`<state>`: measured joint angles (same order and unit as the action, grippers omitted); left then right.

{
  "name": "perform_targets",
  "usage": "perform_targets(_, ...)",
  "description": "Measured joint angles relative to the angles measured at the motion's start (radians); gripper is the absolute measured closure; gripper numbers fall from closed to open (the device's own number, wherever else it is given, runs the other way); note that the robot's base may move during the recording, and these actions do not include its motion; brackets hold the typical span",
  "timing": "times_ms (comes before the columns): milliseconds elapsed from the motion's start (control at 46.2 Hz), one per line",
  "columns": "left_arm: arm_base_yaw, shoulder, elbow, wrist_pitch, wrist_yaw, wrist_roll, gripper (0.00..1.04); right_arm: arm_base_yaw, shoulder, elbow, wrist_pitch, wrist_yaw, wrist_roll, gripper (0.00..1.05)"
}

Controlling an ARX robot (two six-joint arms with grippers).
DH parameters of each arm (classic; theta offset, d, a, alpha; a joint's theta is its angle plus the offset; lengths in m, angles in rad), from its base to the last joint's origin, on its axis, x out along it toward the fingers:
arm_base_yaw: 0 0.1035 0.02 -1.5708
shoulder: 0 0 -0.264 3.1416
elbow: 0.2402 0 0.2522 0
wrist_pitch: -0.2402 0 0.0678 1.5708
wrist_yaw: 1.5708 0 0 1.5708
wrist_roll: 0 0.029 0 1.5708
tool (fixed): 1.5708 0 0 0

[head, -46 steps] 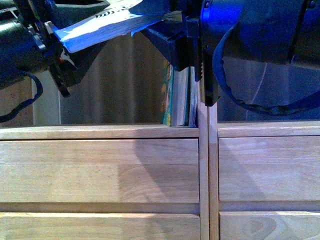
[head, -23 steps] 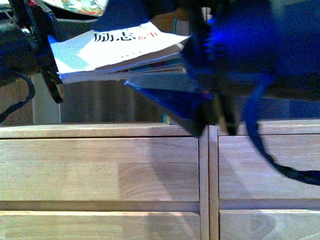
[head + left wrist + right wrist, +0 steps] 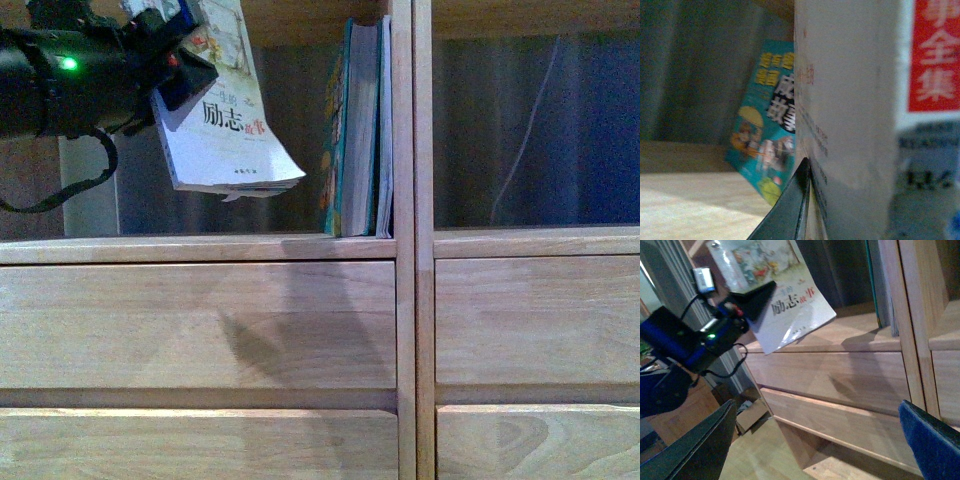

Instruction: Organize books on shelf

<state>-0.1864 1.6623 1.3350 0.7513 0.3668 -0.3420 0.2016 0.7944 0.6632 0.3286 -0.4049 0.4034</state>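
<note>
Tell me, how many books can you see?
3. A white paperback hangs in the left claw. A teal-edged book and a thin pale one stand against the shelf's central upright. Others might be hidden.

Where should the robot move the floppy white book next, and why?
Probably sideways toward the teal-edged book, turning it upright on the way. The left fingers hold the white paperback tilted in the air above the shelf board, while the teal-edged book stands straight against the central upright.
</note>
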Motion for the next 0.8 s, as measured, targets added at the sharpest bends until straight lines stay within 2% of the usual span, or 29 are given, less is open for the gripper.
perform_targets(130,-0.032,0.139,0.204,-0.107,-0.170,0.249,0.89,-0.003,-0.016,0.000,0.000,-0.013,-0.008,0.07)
perform_targets(238,-0.055,0.245,0.337,-0.145,-0.261,0.394,0.89,-0.003,-0.016,-0.001,-0.002,-0.011,-0.008,0.07)
perform_targets(477,-0.114,0.501,0.668,-0.253,-0.370,0.581,0.89,-0.006,-0.008,-0.003,-0.003,-0.010,-0.008,0.07)
perform_targets(737,-0.169,0.778,1.083,-0.381,-0.417,0.680,0.89,-0.006,-0.009,-0.003,-0.003,-0.010,-0.008,0.07)
perform_targets(802,-0.180,0.798,1.113,-0.385,-0.426,0.697,0.87,-0.006,-0.009,-0.003,-0.003,-0.010,-0.008,0.07)
